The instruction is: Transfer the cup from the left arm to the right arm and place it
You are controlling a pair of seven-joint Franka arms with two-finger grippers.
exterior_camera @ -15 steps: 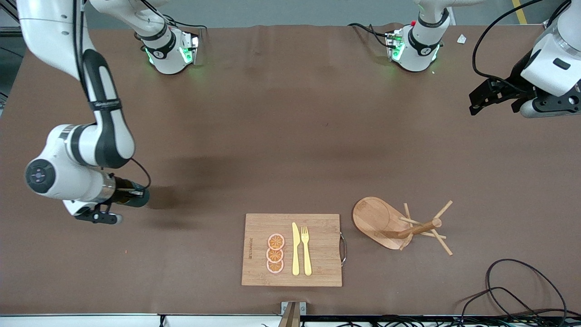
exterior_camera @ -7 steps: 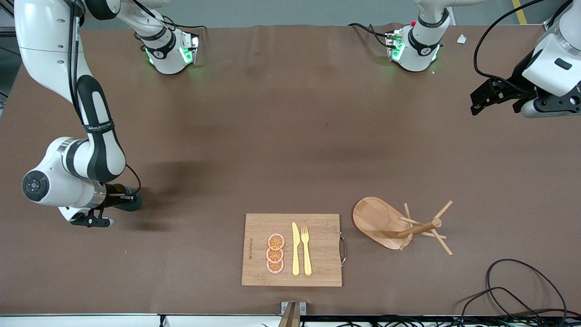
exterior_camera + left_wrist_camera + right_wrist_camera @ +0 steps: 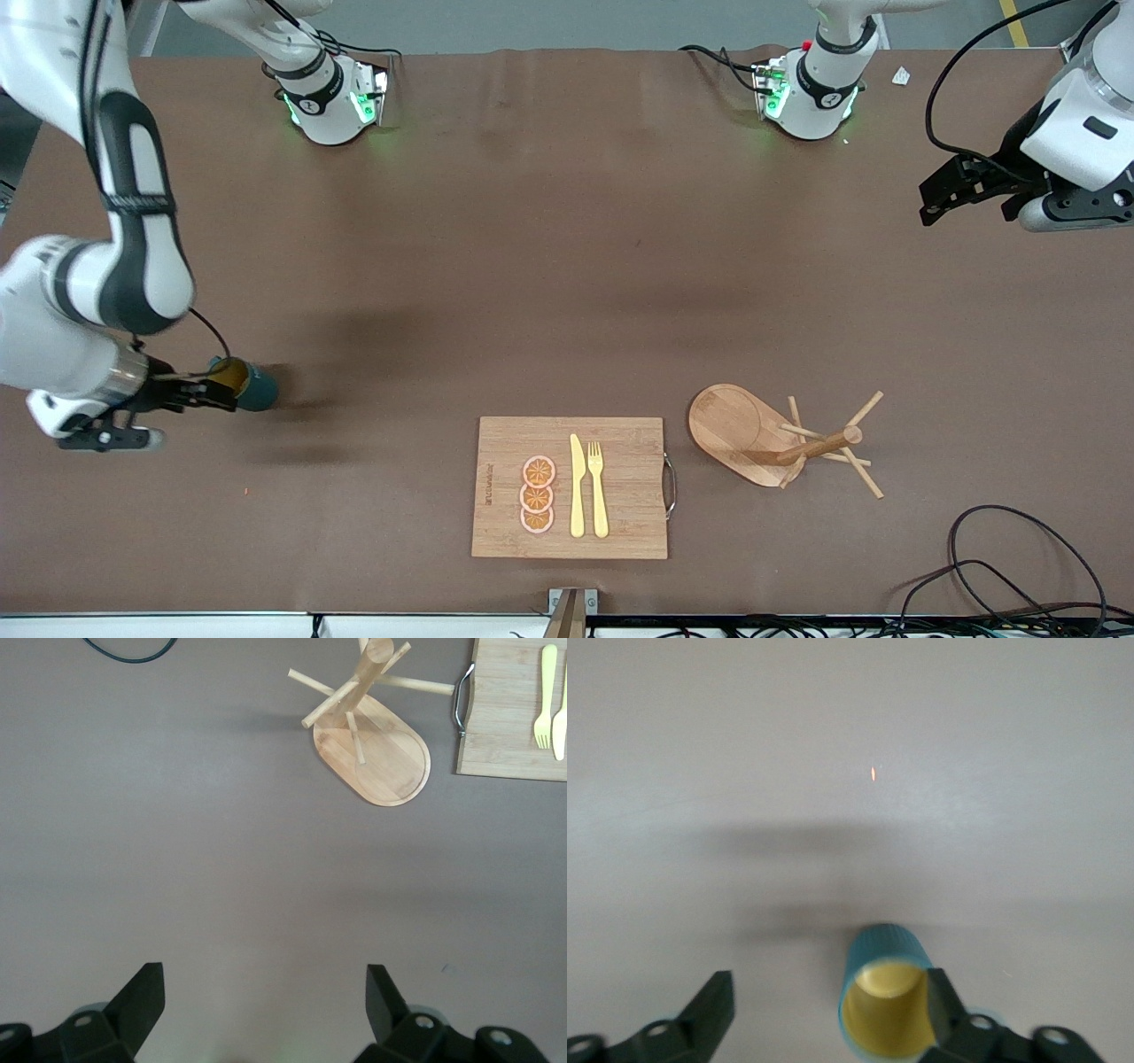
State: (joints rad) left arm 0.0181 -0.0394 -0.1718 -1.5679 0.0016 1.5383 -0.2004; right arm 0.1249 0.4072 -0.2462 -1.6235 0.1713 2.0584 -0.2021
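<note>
Teal-green, with a tan-yellow inside, the small cup point(image 3: 244, 385) stands on the brown table point(image 3: 567, 266) at the right arm's end, about ten o'clock from the bamboo cutting board point(image 3: 620, 514). The right gripper point(image 3: 190, 392) is just beside it, fingers spread apart, one finger point(image 3: 943, 1010) at the rim. The left gripper point(image 3: 952, 190) waits, jaws apart, at one o'clock from the wooden mug tree point(image 3: 797, 443).

A brown mat covers the table point(image 3: 567, 266), creased faintly along its top edge. Grey floor with a yellow line point(image 3: 1013, 22) shows above it. Black cables point(image 3: 1001, 567) coil at the left arm's end. Soft shadows lie across the mat.
</note>
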